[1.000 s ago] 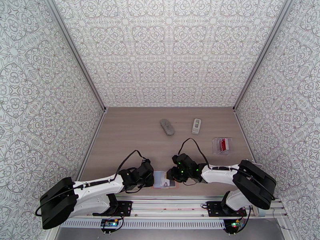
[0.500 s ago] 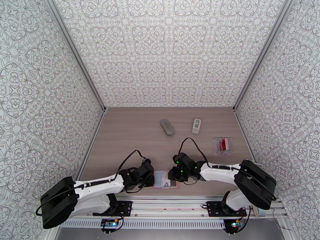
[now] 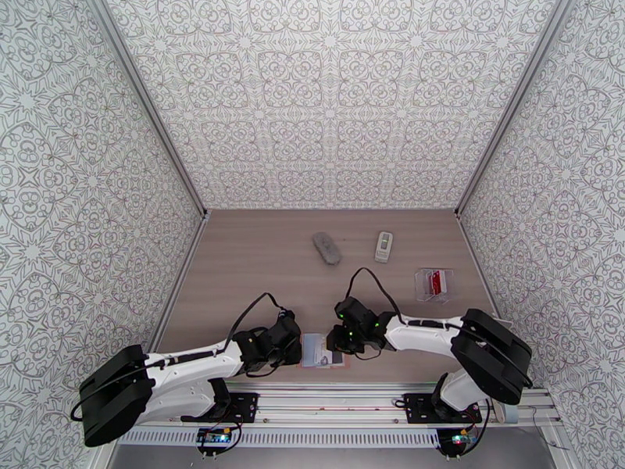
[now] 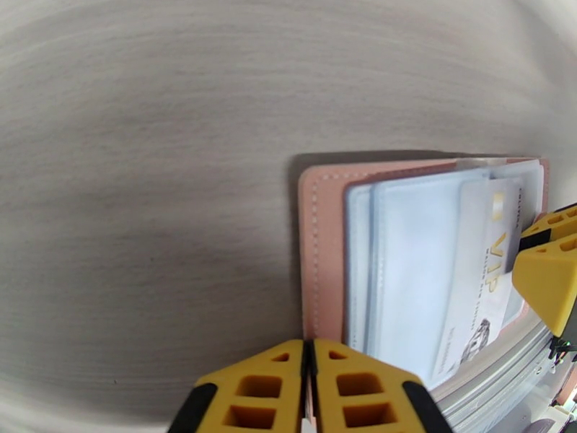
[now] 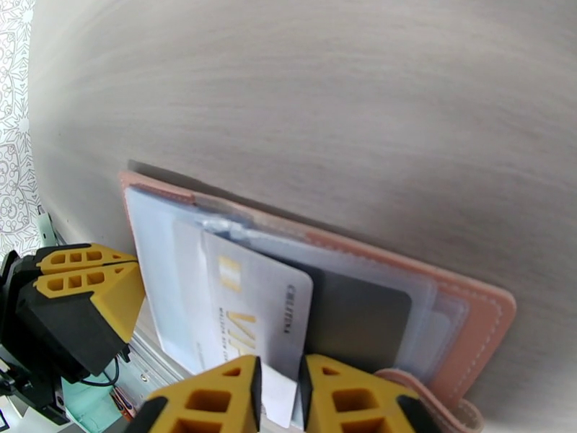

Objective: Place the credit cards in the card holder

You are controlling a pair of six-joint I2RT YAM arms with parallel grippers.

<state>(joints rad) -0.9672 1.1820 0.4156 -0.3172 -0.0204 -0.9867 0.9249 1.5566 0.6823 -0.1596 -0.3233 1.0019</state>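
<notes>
The pink card holder point(image 3: 319, 352) is lying open on the desk point(image 3: 258, 267), right at the near edge, between the two arms. The left end effector point(image 4: 310, 355) is pinching the holder's left edge, its yellow fingers pressed together with almost no gap. A white card point(image 5: 252, 312) with gold lettering is lying across the holder's clear sleeves, its near end sticking out past the holder's edge. The right end effector point(image 5: 278, 369) is sitting at that near end. Its fingers are standing a narrow slit apart, with the card showing in the slit, and I cannot tell whether they are gripping it. A dark grey card point(image 5: 357, 319) is sitting in a sleeve just beside the white one. Farther back, a grey lump point(image 3: 326, 248), a small white device point(image 3: 383, 246) and a clear box point(image 3: 433, 283) with something red inside are lying well apart from the holder.
</notes>
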